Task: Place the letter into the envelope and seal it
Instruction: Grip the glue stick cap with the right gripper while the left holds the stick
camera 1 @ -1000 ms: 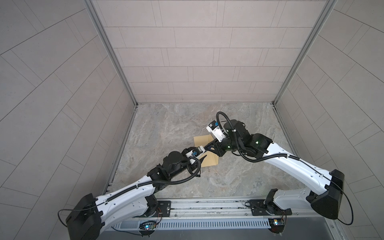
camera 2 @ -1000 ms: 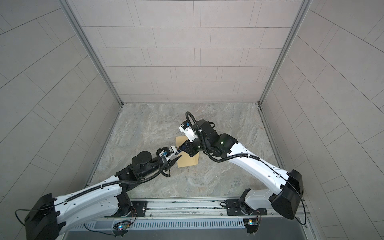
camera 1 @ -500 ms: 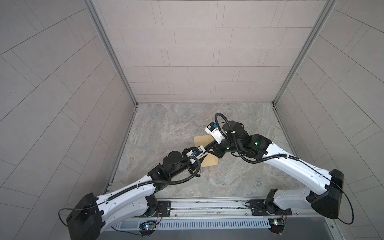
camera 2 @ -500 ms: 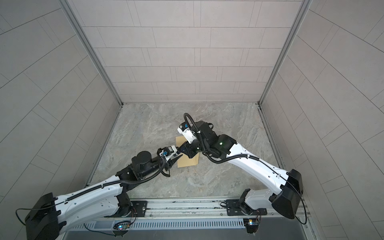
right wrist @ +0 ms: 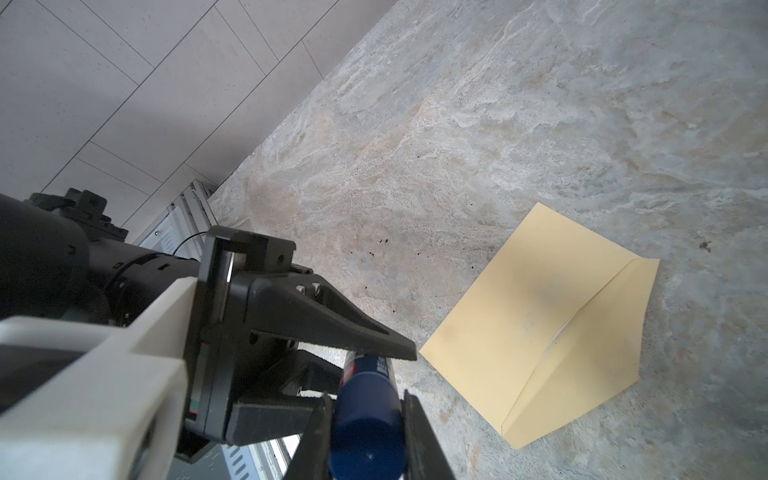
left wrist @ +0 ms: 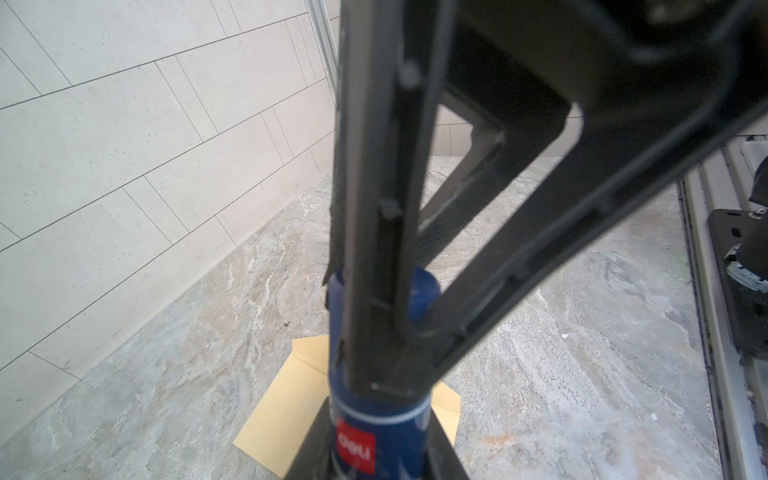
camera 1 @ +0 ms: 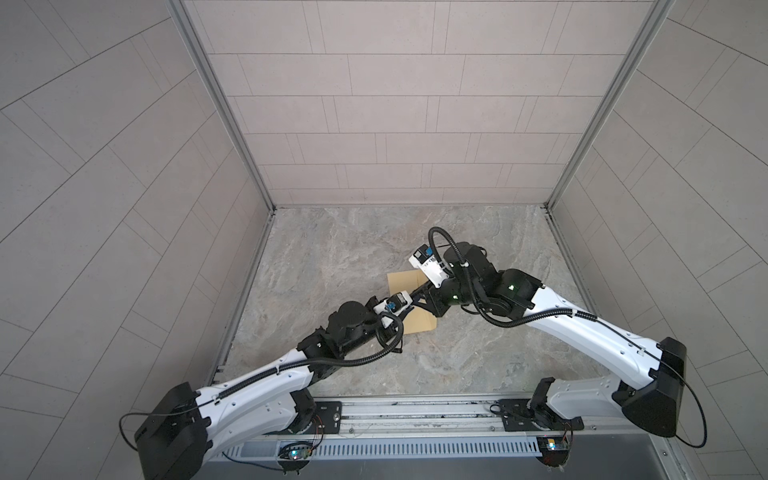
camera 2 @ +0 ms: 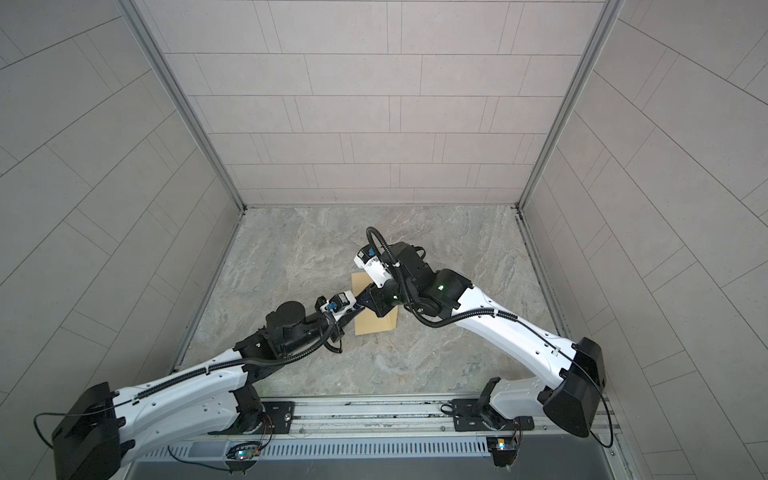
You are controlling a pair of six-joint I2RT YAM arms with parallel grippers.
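Blue glue stick (left wrist: 401, 440), red "deli" label (left wrist: 355, 446), in the grasp of left gripper (left wrist: 376, 461) and right gripper (right wrist: 368, 419).

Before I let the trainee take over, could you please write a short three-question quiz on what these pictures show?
1. True or false: the envelope has its flap folded shut.
2. Multiple choice: the blue glue stick sits between the fingers of A) the left only; B) the right only; C) both.
3. Short answer: does either hand touch the envelope?

Key
1. False; the flap lies open on the table.
2. C; the left hand and the right hand each have it between their fingers.
3. No; it lies untouched.
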